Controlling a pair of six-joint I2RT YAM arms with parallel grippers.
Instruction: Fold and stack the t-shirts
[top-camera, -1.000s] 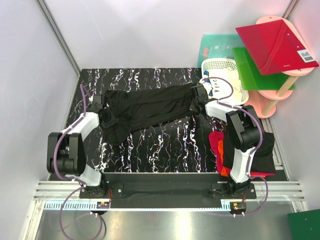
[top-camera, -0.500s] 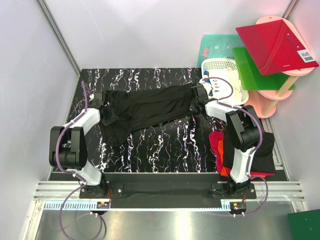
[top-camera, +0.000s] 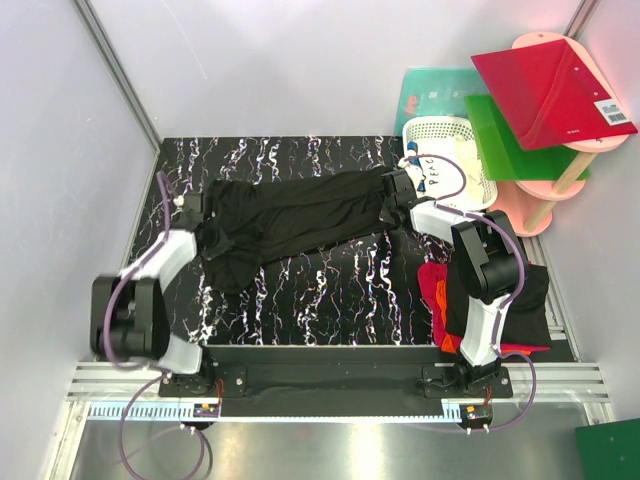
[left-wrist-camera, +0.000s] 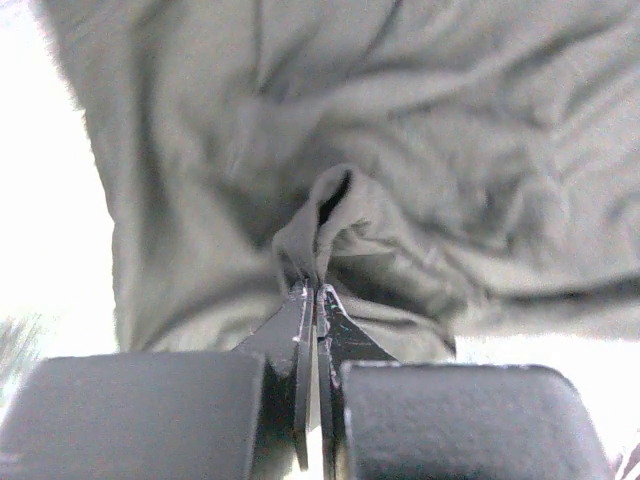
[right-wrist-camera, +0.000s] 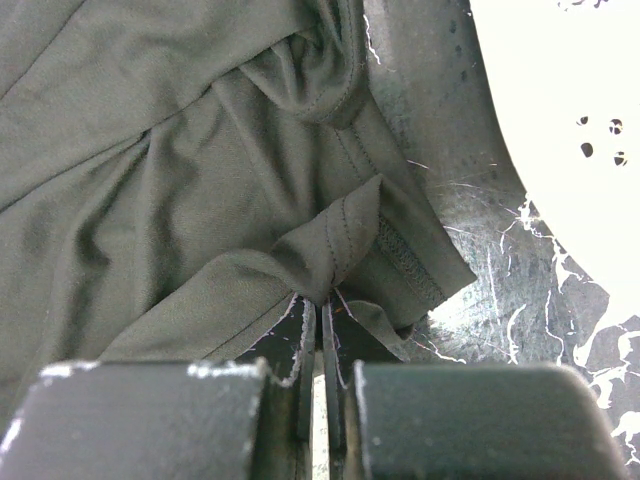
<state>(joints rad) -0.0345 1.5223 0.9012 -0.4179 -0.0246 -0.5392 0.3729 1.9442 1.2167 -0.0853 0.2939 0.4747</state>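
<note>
A black t-shirt (top-camera: 290, 215) lies stretched across the marbled table (top-camera: 330, 290), bunched and wrinkled toward its left end. My left gripper (top-camera: 197, 207) is shut on a pinched fold of that t-shirt (left-wrist-camera: 315, 235) at its left end. At the shirt's right end, my right gripper (top-camera: 395, 188) is shut on a hemmed edge of the same t-shirt (right-wrist-camera: 335, 245). A pile of more t-shirts, red, orange and black (top-camera: 440, 295), sits at the table's right side, partly hidden behind the right arm.
A white lattice basket (top-camera: 450, 160) stands at the back right corner. Behind and beside it are a green board (top-camera: 510, 140), a red board (top-camera: 550, 85) and a teal board (top-camera: 430, 95) on a pink stand (top-camera: 560, 180). Grey walls close the left and back.
My left gripper has closed on the shirt's left end. The right gripper has held still, shut on the right end.
</note>
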